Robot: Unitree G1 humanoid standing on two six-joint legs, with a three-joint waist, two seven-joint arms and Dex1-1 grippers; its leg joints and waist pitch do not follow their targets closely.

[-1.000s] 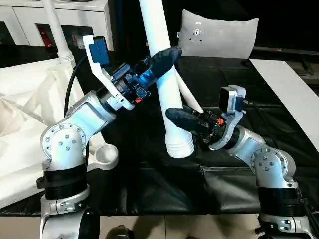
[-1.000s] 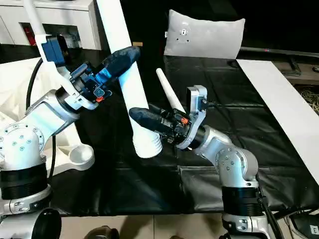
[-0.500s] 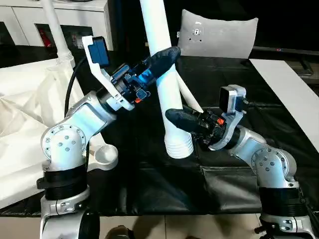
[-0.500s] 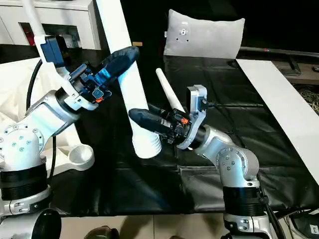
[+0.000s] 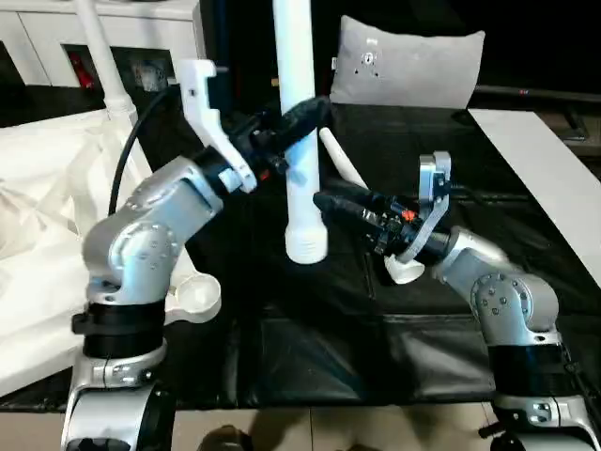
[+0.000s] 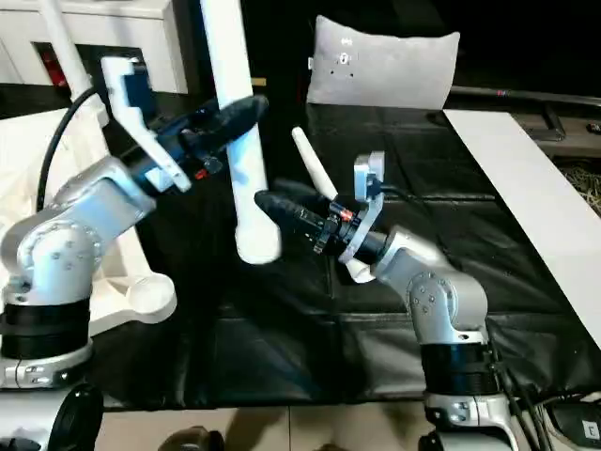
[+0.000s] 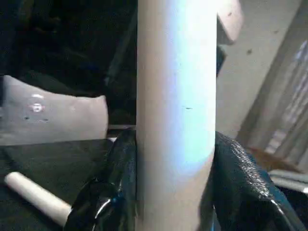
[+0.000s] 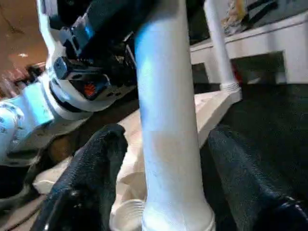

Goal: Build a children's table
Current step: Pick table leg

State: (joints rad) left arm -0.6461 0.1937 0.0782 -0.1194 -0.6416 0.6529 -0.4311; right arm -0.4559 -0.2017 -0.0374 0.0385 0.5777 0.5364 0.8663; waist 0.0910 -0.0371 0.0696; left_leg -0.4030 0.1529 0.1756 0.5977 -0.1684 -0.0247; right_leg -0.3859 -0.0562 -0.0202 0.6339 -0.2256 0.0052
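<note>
Your left claw [image 5: 299, 120] is clamped on a white tube leg [image 5: 299, 141]; in the left wrist view both black fingers [image 7: 120, 178] press against the tube's sides. The leg stands nearly upright above the black-covered desk [image 5: 310, 348], its threaded collar end [image 5: 306, 246] pointing down and hanging just over the desk surface, its upper part running out of the top of the view.

Your right claw [image 5: 331, 203] sits to the right of the leg, lower down, near the collar. Its fingers [image 8: 91, 163] are partly open and stand apart from the tube on both sides in the right wrist view, so it has no hold on anything.

A 2nd loose leg [image 5: 340, 162] lies on the desk behind the right claw, slim end toward the far left, its wider end showing just below the claw.

The tabletop [image 5: 47, 188] lies at the left w/ its ribbed underside up, partly off the desk edge. One round corner socket [image 5: 195, 296] shows at its near right corner, empty, beside your left elbow. Another leg [image 5: 103, 61] stands already fitted at the far corner, rising up and leaning left.

A grey pillow [image 5: 408, 66] rests at the far side of the desk; a white cabinet [image 5: 56, 38] stands at far left.
</note>
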